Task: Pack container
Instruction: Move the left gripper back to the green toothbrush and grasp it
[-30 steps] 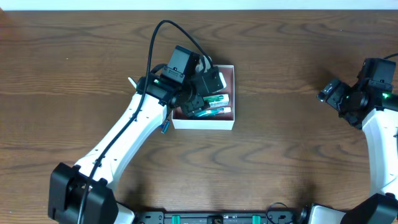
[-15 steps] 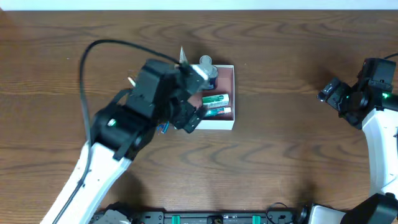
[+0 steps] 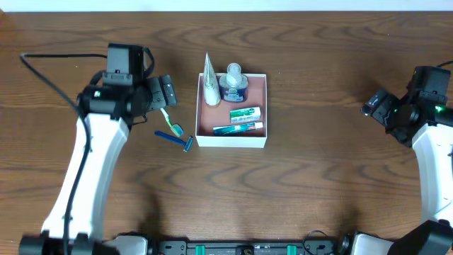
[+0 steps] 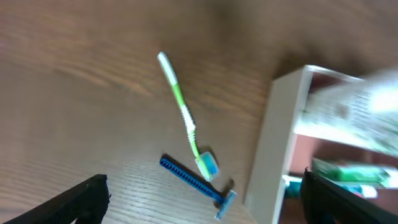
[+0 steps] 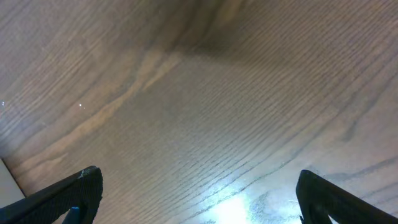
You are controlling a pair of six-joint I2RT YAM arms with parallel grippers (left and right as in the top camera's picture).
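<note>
The container (image 3: 231, 139) is a white-walled box with a reddish-brown floor at the table's middle. It holds a white tube (image 3: 210, 86), a blue bottle (image 3: 233, 82) and two green toothpaste items (image 3: 244, 112). It also shows in the left wrist view (image 4: 273, 143). A green toothbrush (image 3: 168, 122) and a blue razor (image 3: 177, 139) lie on the table just left of it; they also show in the left wrist view, toothbrush (image 4: 183, 115) and razor (image 4: 196, 182). My left gripper (image 3: 164, 91) is open and empty, left of the container. My right gripper (image 3: 374, 106) is open and empty at the far right.
Brown wooden table (image 3: 318, 177) all round. The right wrist view shows only bare wood (image 5: 205, 106) and a bit of the white box. The left arm's black cable (image 3: 56, 55) arcs over the table's left side.
My left arm has swung away from above the container to the left. The container's contents now show uncovered. The right arm has not moved.
</note>
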